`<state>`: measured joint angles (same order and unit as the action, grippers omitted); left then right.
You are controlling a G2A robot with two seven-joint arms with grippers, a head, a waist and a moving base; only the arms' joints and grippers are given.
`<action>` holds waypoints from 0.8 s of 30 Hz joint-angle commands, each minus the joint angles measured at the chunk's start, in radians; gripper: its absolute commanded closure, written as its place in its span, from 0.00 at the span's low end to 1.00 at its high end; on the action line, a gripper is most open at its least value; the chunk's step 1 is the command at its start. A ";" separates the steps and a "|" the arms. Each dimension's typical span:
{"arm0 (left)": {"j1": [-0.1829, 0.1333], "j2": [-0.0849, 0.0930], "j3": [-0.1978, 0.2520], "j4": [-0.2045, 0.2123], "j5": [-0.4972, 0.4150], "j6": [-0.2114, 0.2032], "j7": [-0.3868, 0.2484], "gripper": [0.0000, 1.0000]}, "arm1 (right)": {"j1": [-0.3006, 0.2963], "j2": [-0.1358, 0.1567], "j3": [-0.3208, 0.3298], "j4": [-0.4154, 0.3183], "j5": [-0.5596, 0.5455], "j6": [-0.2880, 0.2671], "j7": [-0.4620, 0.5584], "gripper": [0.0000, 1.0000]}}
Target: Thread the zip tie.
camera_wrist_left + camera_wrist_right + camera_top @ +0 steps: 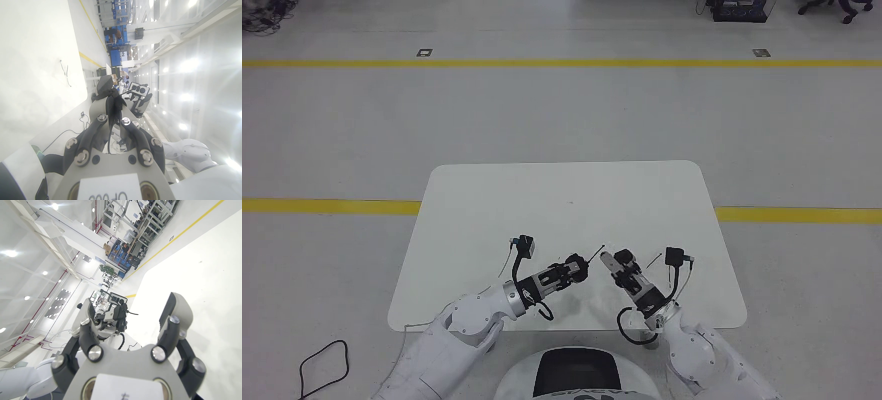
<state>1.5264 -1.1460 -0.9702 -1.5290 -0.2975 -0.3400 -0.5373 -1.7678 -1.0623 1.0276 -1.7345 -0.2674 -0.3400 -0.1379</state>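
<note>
Clamping the black zip tie point(594, 253) between closed fingers, the left gripper point(579, 266) sits over the near part of the white table point(562, 190), just left of the right gripper point(617, 260). The right gripper's jaws stand wide apart with nothing between them. The zip tie's free end sticks out past the left fingertips. Its long axis runs diagonally, pointing far and right, and the tip is near the right gripper but apart from it. The held end is a dark bunch between the fingers, its head hard to make out. Farther out, a thin pale strand point(65, 73) lies on the tabletop; what it is cannot be told.
</note>
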 commanded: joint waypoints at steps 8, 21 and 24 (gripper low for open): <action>0.005 0.001 -0.009 0.004 -0.091 0.000 -0.026 1.00 | 0.005 0.007 0.035 -0.005 0.099 0.000 0.104 0.00; 0.022 0.012 -0.066 0.019 -0.257 0.000 -0.172 1.00 | 0.053 0.018 0.146 0.045 0.510 0.000 0.614 0.00; 0.022 0.012 -0.066 0.022 -0.266 0.000 -0.185 1.00 | 0.071 0.009 0.165 0.073 0.560 0.000 0.702 0.00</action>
<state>1.5485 -1.1340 -1.0363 -1.5084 -0.5607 -0.3400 -0.7184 -1.7013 -1.0504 1.1887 -1.6694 0.2796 -0.3400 0.5319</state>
